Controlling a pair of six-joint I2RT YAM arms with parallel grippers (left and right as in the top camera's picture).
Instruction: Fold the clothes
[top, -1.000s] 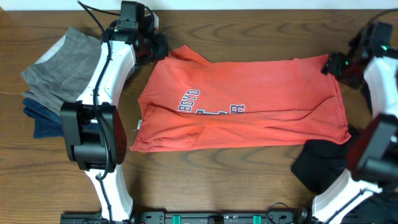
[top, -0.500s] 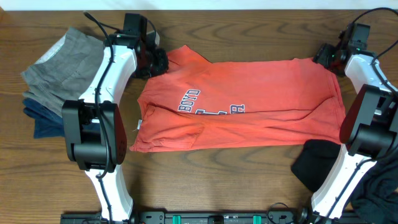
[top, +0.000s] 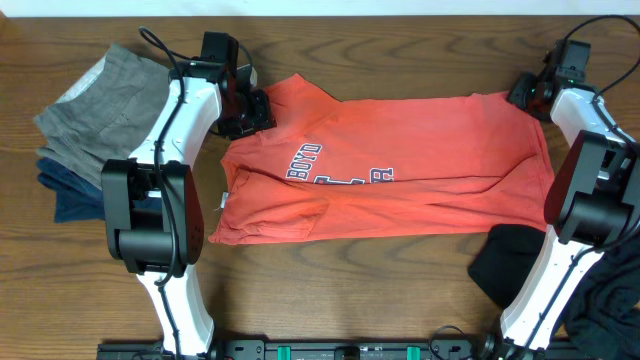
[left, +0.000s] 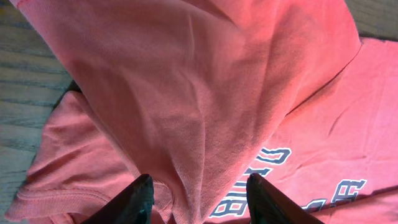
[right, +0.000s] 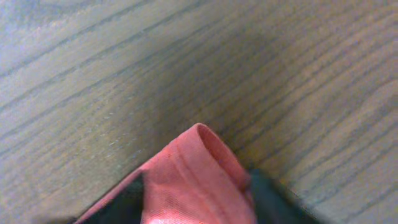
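Observation:
The coral-red T-shirt (top: 400, 160) lies spread on the table, with its navy-and-white lettering (top: 335, 172) facing up. My left gripper (top: 252, 108) is at the shirt's upper left corner, opening above its fabric. In the left wrist view the fabric lies beneath the open fingers (left: 199, 205). My right gripper (top: 527, 92) is at the shirt's far right corner, closing on the hem. In the right wrist view the hem edge (right: 193, 168) shows between the fingers (right: 196, 208), over bare wood.
A stack of grey (top: 105, 95) and navy (top: 70, 195) garments sits at the left edge. A black garment (top: 515, 265) lies at the front right beside the right arm's base. The wooden table (top: 330, 290) shows in front of the shirt.
My left gripper has moved toward the front. My right arm came down onto the shirt's far right corner.

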